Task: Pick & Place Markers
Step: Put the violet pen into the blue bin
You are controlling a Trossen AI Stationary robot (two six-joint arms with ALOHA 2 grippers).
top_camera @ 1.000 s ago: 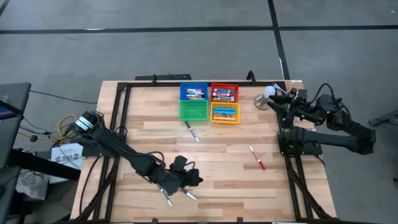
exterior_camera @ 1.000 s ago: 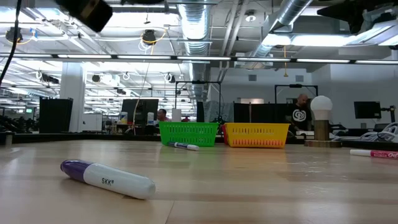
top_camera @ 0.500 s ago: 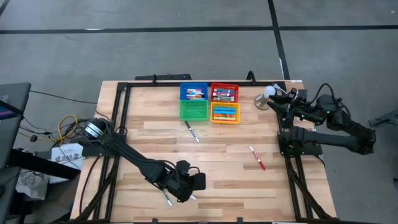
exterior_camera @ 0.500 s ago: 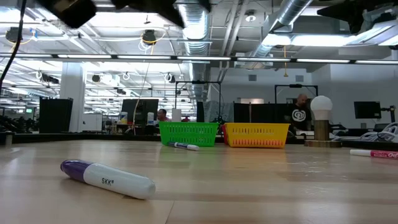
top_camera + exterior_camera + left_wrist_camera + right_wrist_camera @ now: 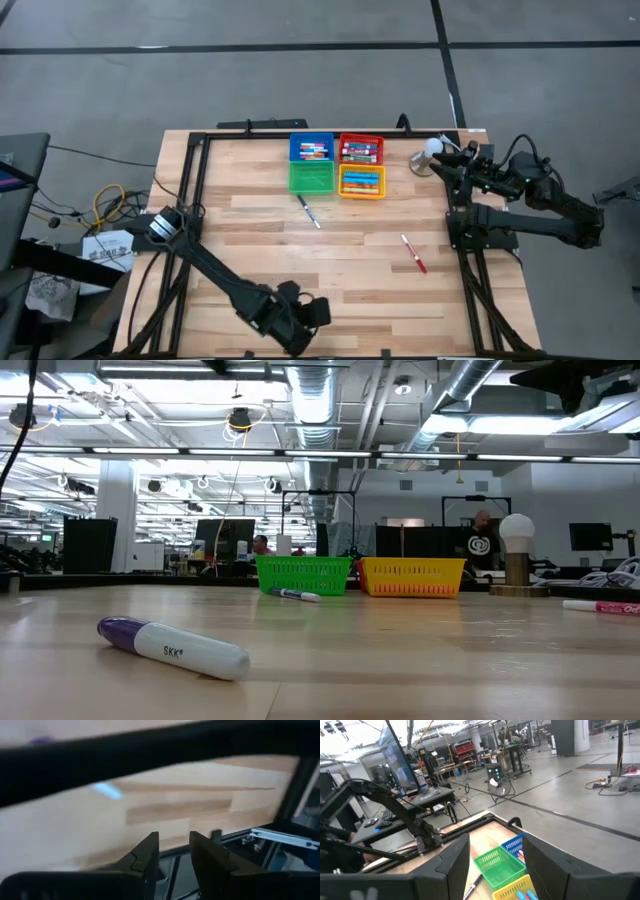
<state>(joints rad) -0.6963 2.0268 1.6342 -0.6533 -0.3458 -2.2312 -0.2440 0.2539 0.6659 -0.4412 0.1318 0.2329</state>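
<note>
Two markers lie apart on the wood: a dark-tipped one (image 5: 309, 212) before the green bin, a red one (image 5: 413, 253) toward the right. The low view shows a purple-capped white marker (image 5: 172, 647) lying flat close by. More markers fill the blue bin (image 5: 311, 149), red bin (image 5: 361, 149) and yellow bin (image 5: 362, 181). My left gripper (image 5: 300, 322) hovers at the table's near edge, open with a narrow gap (image 5: 174, 851), with nothing between its fingers. My right gripper (image 5: 495, 852) is open and waits at the far right (image 5: 445, 162).
The green bin (image 5: 312, 177) sits in the four-bin cluster at the far middle. A white ball on a wooden stand (image 5: 431, 150) stands by the right arm. A black frame (image 5: 190, 190) runs along the table's sides. A blurred blue marker (image 5: 107, 791) shows beyond my left fingers.
My left gripper has swung toward the table's near edge, and the arm has stretched out low. The arm now covers the two markers that lay near the near edge. The purple-capped marker has stayed put.
</note>
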